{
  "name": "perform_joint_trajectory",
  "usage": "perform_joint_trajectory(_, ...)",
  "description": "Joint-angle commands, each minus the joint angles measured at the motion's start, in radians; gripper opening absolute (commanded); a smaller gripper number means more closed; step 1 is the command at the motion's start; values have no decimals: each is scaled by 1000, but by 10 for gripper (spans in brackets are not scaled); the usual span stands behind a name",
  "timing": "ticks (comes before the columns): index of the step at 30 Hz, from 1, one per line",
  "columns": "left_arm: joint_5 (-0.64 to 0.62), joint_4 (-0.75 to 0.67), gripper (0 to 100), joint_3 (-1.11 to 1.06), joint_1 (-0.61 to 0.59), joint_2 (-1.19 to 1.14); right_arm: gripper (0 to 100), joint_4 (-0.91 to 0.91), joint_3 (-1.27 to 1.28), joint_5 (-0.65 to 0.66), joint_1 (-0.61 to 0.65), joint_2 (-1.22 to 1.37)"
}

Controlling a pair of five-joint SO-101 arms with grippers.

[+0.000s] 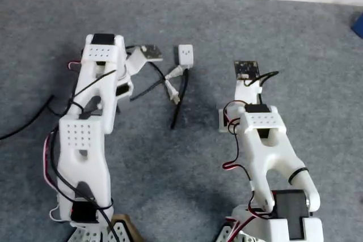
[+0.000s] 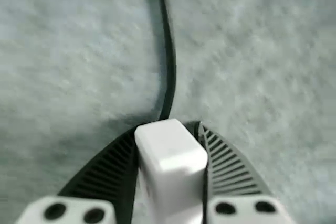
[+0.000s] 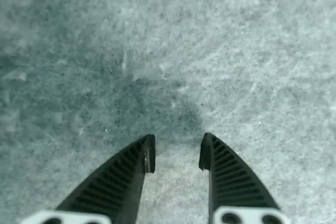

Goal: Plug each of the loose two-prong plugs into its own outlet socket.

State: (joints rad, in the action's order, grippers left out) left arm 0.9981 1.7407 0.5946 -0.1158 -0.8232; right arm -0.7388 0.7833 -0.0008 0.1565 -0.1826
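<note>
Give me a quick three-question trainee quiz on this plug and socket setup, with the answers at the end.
1. True or false: the right gripper is holding a plug.
2. What is clamped in the left gripper? A) nothing B) a white block trailing a black cord C) a screwdriver
3. Fill in: the white socket cube lies on grey ____.
Key: 1 false, its jaws stand open over carpet. 2 B. 3 carpet.
</note>
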Motion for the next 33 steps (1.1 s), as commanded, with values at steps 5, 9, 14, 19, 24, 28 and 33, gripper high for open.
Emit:
perform_joint_trajectory(5, 121, 41, 4, -792, 328, 664, 152, 18, -41, 14, 5, -1)
perform_joint_trajectory(9, 184, 32, 4, -1044, 530, 1010, 152, 18, -41, 14, 5, -1)
perform_joint_trajectory(14, 376, -118, 4, -1248, 552, 1139, 152, 15, -39, 14, 7, -1)
perform_joint_trajectory(19, 417, -262, 4, -1319, 489, 987, 152, 15, -39, 14, 8, -1)
perform_joint_trajectory(24, 410, -292, 13, -1155, 404, 745, 152, 15, -39, 14, 10, -1)
perform_joint_trajectory(28, 287, -338, 218, -964, 343, 613, 152, 16, -39, 14, 10, -1)
perform_joint_trajectory(33, 276, -413, 319, -808, 300, 539, 152, 15, -54, 14, 10, 87)
